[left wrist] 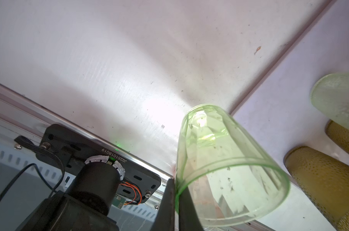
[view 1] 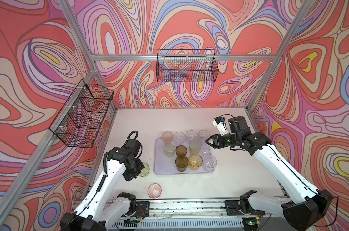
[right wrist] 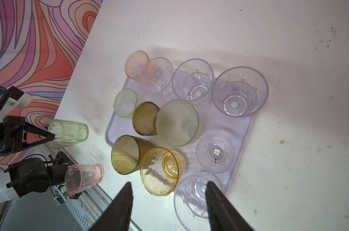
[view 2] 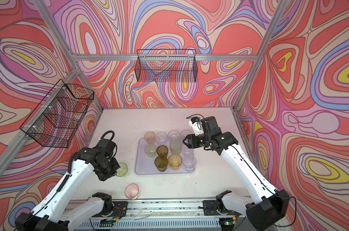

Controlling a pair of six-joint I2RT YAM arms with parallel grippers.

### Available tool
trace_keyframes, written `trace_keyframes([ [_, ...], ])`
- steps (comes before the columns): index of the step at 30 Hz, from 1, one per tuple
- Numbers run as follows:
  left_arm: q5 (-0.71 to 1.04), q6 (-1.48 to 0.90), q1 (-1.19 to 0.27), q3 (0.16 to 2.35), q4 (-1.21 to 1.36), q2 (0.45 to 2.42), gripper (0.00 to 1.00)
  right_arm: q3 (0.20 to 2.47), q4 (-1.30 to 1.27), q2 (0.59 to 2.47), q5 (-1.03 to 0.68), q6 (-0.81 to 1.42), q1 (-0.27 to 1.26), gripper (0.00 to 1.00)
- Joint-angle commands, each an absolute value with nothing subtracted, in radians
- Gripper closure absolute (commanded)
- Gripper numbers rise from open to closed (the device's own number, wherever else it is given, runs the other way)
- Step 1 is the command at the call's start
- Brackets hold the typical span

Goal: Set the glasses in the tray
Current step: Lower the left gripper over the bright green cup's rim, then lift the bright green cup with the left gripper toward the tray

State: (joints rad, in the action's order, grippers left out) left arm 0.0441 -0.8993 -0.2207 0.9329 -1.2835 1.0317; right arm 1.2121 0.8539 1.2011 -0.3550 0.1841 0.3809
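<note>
Green glass [view 1: 145,169] partly hidden behind left hand [view 1: 140,173]; olive glass [left wrist: 319,180] cut by picture edge.

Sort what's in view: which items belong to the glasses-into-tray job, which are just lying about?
Job:
- green glass, rim pinched by left gripper
- pink glass, outside the tray
- tray, already loaded

Not job:
- back-wall wire basket
- left-wall wire basket

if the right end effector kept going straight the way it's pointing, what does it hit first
Most likely the tall frosted pale green tumbler in the tray: the open right end effector points toward it. Height is unclear, so it might pass over the rim.
</note>
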Motion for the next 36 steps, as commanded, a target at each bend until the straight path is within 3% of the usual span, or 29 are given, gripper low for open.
trace_keyframes([
  [1, 0.020, -0.815, -0.213, 0.990, -1.327, 1.058, 1.00, 1.233, 0.868, 1.196, -0.342, 0.173, 0.379, 0.40],
  [17, 0.151, -0.640, -0.237, 1.118, -1.292, 1.216, 1.00, 1.239, 0.868, 1.201, -0.342, 0.173, 0.378, 0.40],
  [36, 0.182, -0.699, -0.451, 1.195, -1.204, 1.413, 1.00, 1.240, 0.879, 1.196, -0.336, 0.173, 0.378, 0.40],
])
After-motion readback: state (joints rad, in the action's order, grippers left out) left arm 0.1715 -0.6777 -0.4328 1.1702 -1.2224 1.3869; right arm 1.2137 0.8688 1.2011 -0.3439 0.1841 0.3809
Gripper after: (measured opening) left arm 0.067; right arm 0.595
